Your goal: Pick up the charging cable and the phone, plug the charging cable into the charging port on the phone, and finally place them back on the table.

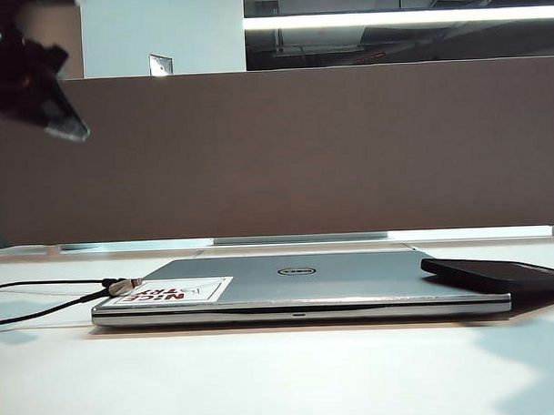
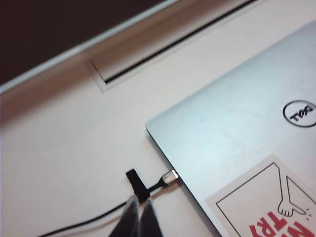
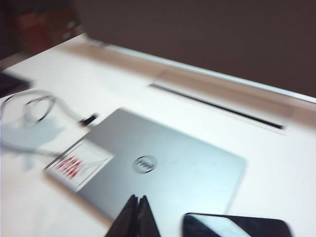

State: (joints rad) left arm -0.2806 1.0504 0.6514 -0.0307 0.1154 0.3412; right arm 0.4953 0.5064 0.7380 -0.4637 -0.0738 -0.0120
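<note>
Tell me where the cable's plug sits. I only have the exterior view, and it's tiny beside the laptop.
Observer: In the left wrist view the silver plug lies on the table, right at the laptop edge, near a corner.
Operator: Are the left fingers on it?
Observer: No. The left fingers are shut, pointing at the black cable just behind the plug.
Operator: And the right arm? I can't see it.
Observer: The right fingers are shut above the laptop's edge, with the phone beside them, untouched.
</note>
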